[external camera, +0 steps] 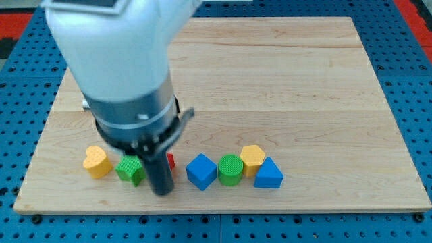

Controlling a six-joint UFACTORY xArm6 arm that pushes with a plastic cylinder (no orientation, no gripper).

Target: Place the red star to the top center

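- Pale wooden table (pixel 270 81) lies on a blue pegboard (pixel 405 40).
- Red star (pixel 171 160) sits low at the view's left-centre, mostly hidden; only a red sliver shows.
- My tip (pixel 162 191), a bare rod with no end effector jaws, touches it, beside the green block (pixel 129 170).

Wooden board (pixel 283 81), my tip (pixel 163 192) low left between green star (pixel 129 170) and mostly hidden red block (pixel 171 160), yellow heart (pixel 97 161) leftmost, blue cube (pixel 201 171), green cylinder (pixel 230 169), yellow hexagon (pixel 252 157), blue triangle (pixel 268 174) rightward
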